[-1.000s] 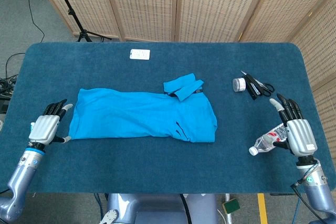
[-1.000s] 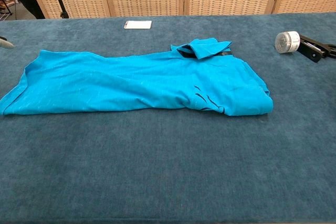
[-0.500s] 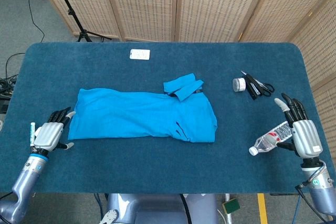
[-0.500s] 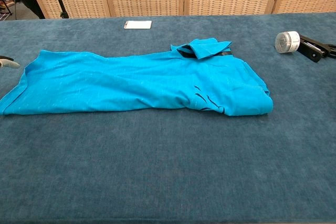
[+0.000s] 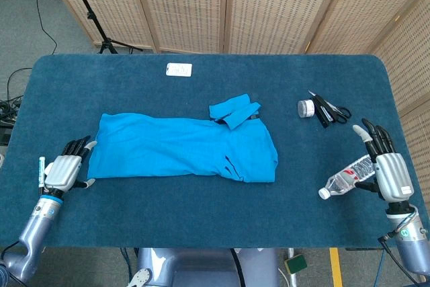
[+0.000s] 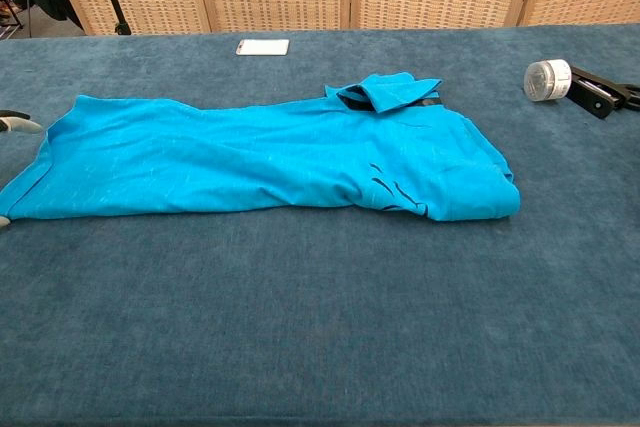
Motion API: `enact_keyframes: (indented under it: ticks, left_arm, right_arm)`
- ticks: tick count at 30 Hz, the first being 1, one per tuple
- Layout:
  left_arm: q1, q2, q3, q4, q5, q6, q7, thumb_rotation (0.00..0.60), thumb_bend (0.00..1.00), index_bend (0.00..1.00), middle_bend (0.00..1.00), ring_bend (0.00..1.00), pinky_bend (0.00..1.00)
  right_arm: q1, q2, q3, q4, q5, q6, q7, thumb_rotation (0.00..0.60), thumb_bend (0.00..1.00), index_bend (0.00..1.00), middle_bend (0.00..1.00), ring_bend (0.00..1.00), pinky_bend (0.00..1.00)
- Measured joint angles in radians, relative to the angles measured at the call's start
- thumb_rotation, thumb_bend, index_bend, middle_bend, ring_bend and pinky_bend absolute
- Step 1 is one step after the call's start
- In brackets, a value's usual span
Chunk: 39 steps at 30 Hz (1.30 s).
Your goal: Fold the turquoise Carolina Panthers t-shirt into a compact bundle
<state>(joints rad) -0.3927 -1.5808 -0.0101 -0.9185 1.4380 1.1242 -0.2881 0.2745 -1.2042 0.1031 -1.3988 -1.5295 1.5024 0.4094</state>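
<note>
The turquoise t-shirt (image 5: pixel 181 147) lies folded into a long strip across the middle of the blue table (image 5: pixel 201 226), with a sleeve flap turned up near its top right; it also shows in the chest view (image 6: pixel 250 162). My left hand (image 5: pixel 65 169) rests open on the table just off the shirt's left end, fingers apart, holding nothing; only its fingertips (image 6: pixel 12 123) show at the chest view's left edge. My right hand (image 5: pixel 388 169) sits open far right, well away from the shirt.
A plastic water bottle (image 5: pixel 344 179) lies just left of my right hand. A small clear jar (image 5: pixel 306 107) and black scissors (image 5: pixel 329 109) sit at the right; both show in the chest view. A white card (image 5: pixel 179 69) lies at the back.
My left hand has lowered to the table, slightly off the shirt's left end. The right hand has barely moved. The shirt has not moved.
</note>
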Motion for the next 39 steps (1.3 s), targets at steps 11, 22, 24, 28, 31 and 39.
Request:
enact_keyframes:
  ticks: [11,22,24,28,31,39]
  left_arm:
    - [-0.005,-0.036,0.004,0.064,0.018,-0.011,-0.026,0.6,0.21,0.0,0.0,0.0,0.0]
    - [-0.02,-0.057,-0.007,0.099,0.024,-0.018,-0.033,0.6,0.29,0.07,0.0,0.0,0.0]
    - [-0.025,-0.06,-0.009,0.106,0.025,-0.022,-0.031,0.6,0.29,0.09,0.0,0.0,0.0]
    - [-0.033,-0.07,-0.012,0.129,0.03,-0.022,-0.024,0.6,0.31,0.15,0.0,0.0,0.0]
    - [-0.039,-0.075,-0.013,0.139,0.037,-0.017,-0.026,0.6,0.37,0.23,0.0,0.0,0.0]
    - [-0.053,-0.068,-0.017,0.148,0.038,-0.029,-0.025,0.6,0.44,0.41,0.0,0.0,0.0]
  right_arm:
    - [-0.007,-0.002,0.012,0.005,-0.003,0.001,0.015,0.6,0.0,0.0,0.0,0.0,0.01]
    - [-0.01,-0.001,0.015,0.004,-0.012,-0.004,0.024,0.6,0.0,0.0,0.0,0.0,0.01]
    - [-0.01,-0.001,0.016,0.004,-0.014,-0.004,0.025,0.6,0.0,0.0,0.0,0.0,0.01]
    - [-0.011,0.0,0.017,0.004,-0.015,-0.007,0.028,0.6,0.0,0.0,0.0,0.0,0.01]
    - [-0.011,0.0,0.018,0.004,-0.014,-0.009,0.032,0.6,0.0,0.0,0.0,0.0,0.01]
    - [-0.011,0.001,0.02,0.008,-0.016,-0.015,0.038,0.6,0.0,0.0,0.0,0.0,0.01]
